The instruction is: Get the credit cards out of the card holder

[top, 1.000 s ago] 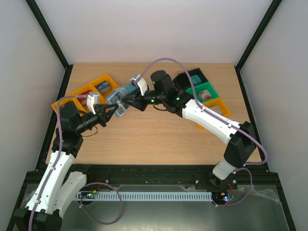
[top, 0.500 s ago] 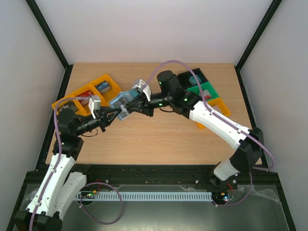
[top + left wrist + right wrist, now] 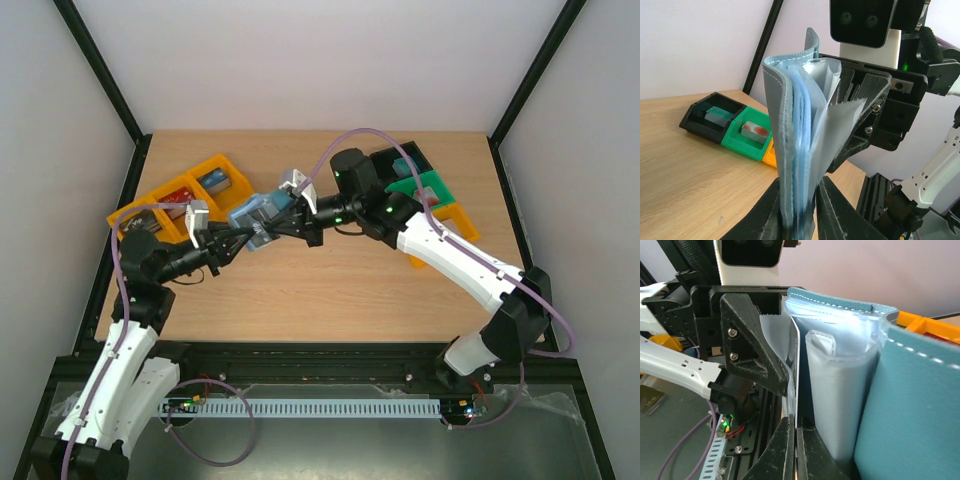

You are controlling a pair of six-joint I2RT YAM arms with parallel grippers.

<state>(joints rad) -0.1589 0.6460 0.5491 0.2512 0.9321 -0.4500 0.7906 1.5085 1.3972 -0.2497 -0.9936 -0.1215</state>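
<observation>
The card holder, blue-teal outside and paler blue inside, is held in the air between both grippers over the table's left middle. My left gripper is slightly open around its lower edge, and in the left wrist view the holder stands upright between my fingers. My right gripper faces it from the other side. In the right wrist view its jaws are shut on a thin pale leaf standing out from the holder. No dark teal credit cards show; they are hidden.
Orange trays with blocks sit at the back left. A black tray, a green tray and another orange tray sit at the back right, under the right arm. The black and green trays also show in the left wrist view.
The holder and both grippers have shifted a little to the right and nearer. The right arm's elbow has swung outward. Both grippers stay at the holder.
</observation>
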